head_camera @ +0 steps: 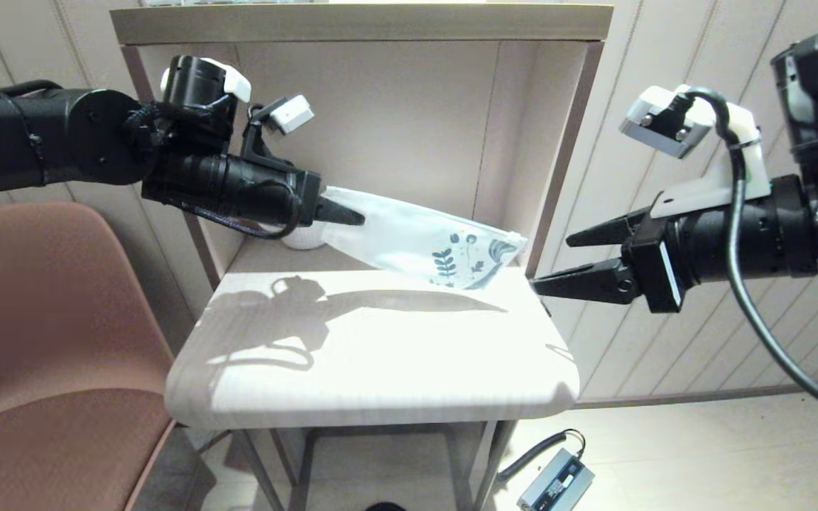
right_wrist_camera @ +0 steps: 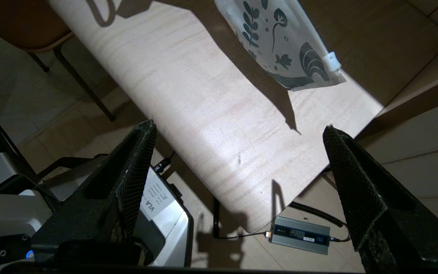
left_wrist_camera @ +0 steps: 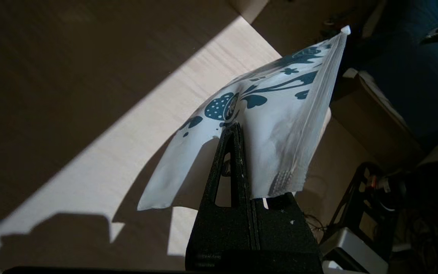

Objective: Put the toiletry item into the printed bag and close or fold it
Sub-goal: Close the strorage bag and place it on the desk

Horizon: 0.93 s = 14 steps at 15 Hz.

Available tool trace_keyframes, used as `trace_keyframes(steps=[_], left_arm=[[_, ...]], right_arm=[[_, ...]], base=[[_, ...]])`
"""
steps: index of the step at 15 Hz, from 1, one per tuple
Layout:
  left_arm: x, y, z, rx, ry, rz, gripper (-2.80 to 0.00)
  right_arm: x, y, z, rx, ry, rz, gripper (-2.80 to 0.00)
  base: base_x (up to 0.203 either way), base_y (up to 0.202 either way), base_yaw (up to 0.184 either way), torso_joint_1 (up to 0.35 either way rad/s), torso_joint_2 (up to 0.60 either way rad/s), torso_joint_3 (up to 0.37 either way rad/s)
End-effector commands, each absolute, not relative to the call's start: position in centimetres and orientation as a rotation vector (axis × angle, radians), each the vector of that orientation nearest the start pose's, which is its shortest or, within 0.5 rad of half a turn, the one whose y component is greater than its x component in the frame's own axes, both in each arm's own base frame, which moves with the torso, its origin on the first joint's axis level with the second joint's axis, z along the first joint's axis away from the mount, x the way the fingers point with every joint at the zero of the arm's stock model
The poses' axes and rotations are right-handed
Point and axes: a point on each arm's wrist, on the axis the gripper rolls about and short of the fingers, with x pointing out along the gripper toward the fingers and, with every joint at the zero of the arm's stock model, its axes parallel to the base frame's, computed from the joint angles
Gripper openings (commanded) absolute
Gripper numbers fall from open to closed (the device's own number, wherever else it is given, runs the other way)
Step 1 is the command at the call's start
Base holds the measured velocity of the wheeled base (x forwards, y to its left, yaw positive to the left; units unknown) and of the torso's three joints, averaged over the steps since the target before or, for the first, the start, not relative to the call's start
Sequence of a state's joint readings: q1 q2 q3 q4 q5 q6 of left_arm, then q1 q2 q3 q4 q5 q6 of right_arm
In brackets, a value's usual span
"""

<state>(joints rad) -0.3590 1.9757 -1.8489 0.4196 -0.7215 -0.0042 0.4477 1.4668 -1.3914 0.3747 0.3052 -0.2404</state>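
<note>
The printed bag point(head_camera: 423, 241), white with blue-grey leaves at its far end, hangs slanted above the table point(head_camera: 380, 355), its printed end lowest. My left gripper point(head_camera: 359, 215) is shut on its plain end, and in the left wrist view the fingers point(left_wrist_camera: 238, 160) pinch the pouch point(left_wrist_camera: 276, 114). A grey shape with fine teeth point(left_wrist_camera: 281, 179) shows through the pouch wall beside my fingers; no comb lies in the open. My right gripper point(head_camera: 551, 264) stands open just off the table's right edge, empty, close to the printed end point(right_wrist_camera: 280, 49).
A white mug point(head_camera: 302, 238) stands at the back left, behind my left gripper. A brown chair point(head_camera: 47, 319) is on the left. The shelf's side wall point(head_camera: 558, 156) rises at the right rear. On the floor lies a grey power adapter point(head_camera: 554, 482) with a cable.
</note>
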Motion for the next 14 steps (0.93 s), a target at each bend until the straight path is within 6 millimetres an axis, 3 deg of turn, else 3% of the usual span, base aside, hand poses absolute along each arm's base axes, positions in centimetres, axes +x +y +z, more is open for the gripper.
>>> trace_keyframes(steps=[1, 4, 5, 6, 14], left_arm=[[36.3, -15.1, 26.7, -0.116, 0.592, -1.047, -2.80], [37.2, -15.3, 25.7, -0.113, 0.605, -1.030, -2.80], [37.5, -15.3, 25.3, -0.113, 0.603, -1.028, -2.80], [37.6, -15.3, 25.3, -0.113, 0.599, -1.029, -2.80], [37.6, -15.3, 25.3, -0.112, 0.597, -1.029, -2.80]], right_arm=[[21.2, 11.0, 31.3, -0.260, 0.379, 0.797, 0.00], [21.3, 11.0, 30.6, -0.262, 0.404, 0.801, 0.00], [21.3, 11.0, 30.5, -0.260, 0.409, 0.801, -1.25], [21.3, 11.0, 30.4, -0.255, 0.416, 0.799, -2.80], [20.9, 10.7, 29.9, -0.253, 0.403, 0.805, -2.80]], base=[[0.000, 0.000, 0.000, 0.000, 0.00, 0.000], [0.000, 0.000, 0.000, 0.000, 0.00, 0.000], [0.000, 0.000, 0.000, 0.000, 0.00, 0.000], [0.000, 0.000, 0.000, 0.000, 0.00, 0.000], [0.000, 0.000, 0.000, 0.000, 0.00, 0.000]])
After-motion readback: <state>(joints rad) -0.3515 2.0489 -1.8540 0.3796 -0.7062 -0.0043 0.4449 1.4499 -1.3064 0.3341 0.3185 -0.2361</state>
